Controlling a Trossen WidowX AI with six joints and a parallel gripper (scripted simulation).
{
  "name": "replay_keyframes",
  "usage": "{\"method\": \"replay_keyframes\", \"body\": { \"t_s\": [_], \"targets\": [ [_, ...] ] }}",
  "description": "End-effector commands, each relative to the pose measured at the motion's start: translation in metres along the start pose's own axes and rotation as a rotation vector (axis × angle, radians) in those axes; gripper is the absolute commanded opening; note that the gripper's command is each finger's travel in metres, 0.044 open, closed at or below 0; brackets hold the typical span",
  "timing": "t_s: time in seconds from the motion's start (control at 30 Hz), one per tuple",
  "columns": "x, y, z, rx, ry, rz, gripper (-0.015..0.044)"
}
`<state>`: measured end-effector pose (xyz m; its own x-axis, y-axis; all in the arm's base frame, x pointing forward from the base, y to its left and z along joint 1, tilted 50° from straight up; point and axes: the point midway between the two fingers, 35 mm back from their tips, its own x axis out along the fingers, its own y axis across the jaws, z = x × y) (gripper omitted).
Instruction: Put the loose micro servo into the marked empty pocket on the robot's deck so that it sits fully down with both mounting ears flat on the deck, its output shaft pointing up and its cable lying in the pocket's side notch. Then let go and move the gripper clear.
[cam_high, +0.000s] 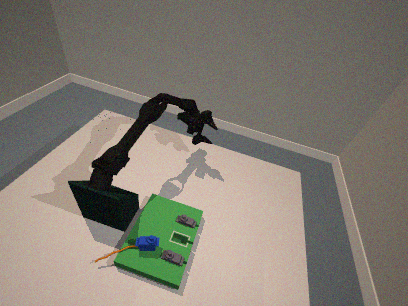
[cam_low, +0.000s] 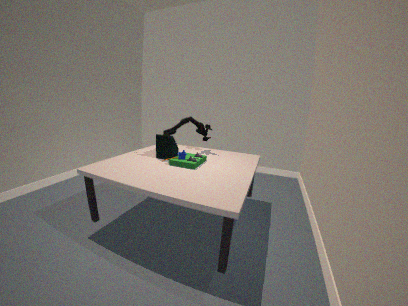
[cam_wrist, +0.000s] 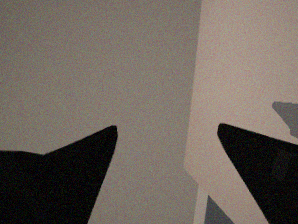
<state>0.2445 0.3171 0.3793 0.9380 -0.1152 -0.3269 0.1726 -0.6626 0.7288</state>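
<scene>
The loose blue micro servo (cam_high: 147, 243) (cam_low: 182, 155) stands on the green deck (cam_high: 162, 210) (cam_low: 181, 164), on the side nearer the arm's base. Its shaft side seems to face up. Its orange cable (cam_high: 116, 253) runs off over the deck's edge. The marked pocket (cam_high: 179, 238) is a dark recess inside a pale outline, with a side notch, and is empty. My gripper (cam_high: 214, 136) (cam_low: 210, 134) (cam_wrist: 167, 130) is open, with nothing between the fingers. It is high above the table, beyond the deck and away from the servo.
Two grey servos sit in the deck on either side of the pocket, one grey servo (cam_high: 188, 220) towards the back and another grey servo (cam_high: 173, 257) towards the front. The dark arm base (cam_high: 102, 205) (cam_low: 166, 146) stands beside the deck on the pale table (cam_high: 250, 225) (cam_low: 150, 175).
</scene>
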Motion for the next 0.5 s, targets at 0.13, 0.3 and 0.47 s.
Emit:
{"method": "replay_keyframes", "body": {
  "t_s": [0.13, 0.3, 0.47],
  "targets": [
    [0.008, -0.002, 0.004, 0.046, -0.022, -0.005, 0.0440],
    [0.023, -0.008, 0.010, 0.158, -0.063, -0.024, 0.0440],
    [0.040, -0.016, 0.020, 0.269, -0.115, -0.031, 0.0440]
  ]
}}
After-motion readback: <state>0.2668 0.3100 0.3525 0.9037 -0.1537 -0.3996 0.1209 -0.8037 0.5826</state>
